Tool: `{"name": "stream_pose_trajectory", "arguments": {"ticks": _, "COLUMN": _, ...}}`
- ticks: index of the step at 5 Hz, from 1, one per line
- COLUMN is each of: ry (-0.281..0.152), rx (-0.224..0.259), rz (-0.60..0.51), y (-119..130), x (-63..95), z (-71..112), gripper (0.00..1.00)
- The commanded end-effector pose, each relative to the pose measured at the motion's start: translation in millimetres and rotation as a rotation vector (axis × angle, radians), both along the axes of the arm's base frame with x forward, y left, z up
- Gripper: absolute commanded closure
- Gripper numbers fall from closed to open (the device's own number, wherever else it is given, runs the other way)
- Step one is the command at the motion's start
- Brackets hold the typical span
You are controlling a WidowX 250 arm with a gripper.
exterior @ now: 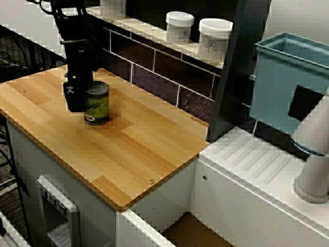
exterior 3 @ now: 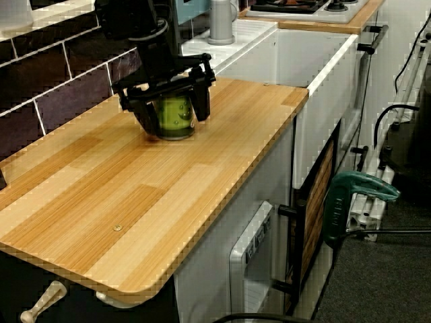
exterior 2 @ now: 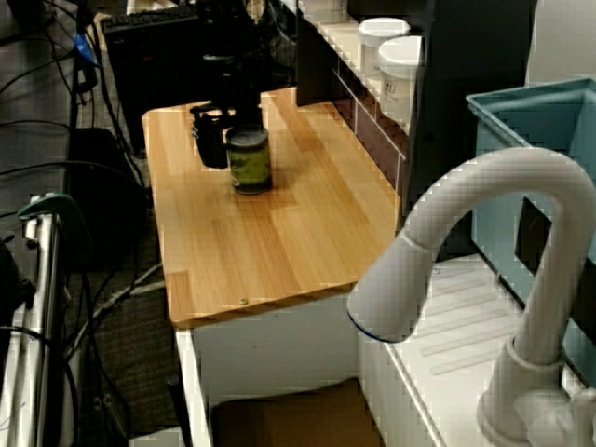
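A can (exterior 3: 174,116) with a green label stands upright on the wooden countertop (exterior 3: 135,202), close to the tiled back wall. My black gripper (exterior 3: 172,113) comes down over it from above, its fingers (exterior 3: 138,111) spread to either side of the can with small gaps showing, so it looks open. In the view from the sink side, the can (exterior: 97,103) sits just right of one finger of the gripper (exterior: 88,105); the other finger is hidden behind it. The view over the tap shows the can (exterior 2: 250,160) with the gripper (exterior 2: 231,140) around it.
Two white tubs (exterior: 179,25) (exterior: 214,37) stand on the shelf above the dark tiles. A blue bin (exterior: 288,82) and a white tap (exterior 2: 466,251) are by the ribbed drainboard (exterior: 257,164). A green clamp (exterior 3: 353,195) and cables lie beyond the counter's edge.
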State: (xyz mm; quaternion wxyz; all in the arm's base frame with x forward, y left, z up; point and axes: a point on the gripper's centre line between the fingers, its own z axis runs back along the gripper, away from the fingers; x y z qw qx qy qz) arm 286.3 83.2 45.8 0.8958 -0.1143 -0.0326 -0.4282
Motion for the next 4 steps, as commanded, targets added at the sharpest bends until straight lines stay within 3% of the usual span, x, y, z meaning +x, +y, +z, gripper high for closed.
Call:
{"name": "stream_pose_trajectory", "arguments": {"ticks": 1, "ry": -0.052, "rx": 0.020, "rz": -0.018, "y": -34, "x": 9.0, "z": 21.4, "gripper": 0.00}}
{"name": "stream_pose_trajectory", "arguments": {"ticks": 3, "ry": -0.027, "rx": 0.058, "rz": -0.046, "y": -68, "x": -0.8, "z": 8.4, "gripper": 0.00}}
{"name": "stream_pose_trajectory", "arguments": {"ticks": 4, "ry": -0.022, "rx": 0.055, "rz": -0.066, "y": -82, "x": -7.7, "z": 3.1, "gripper": 0.00}}
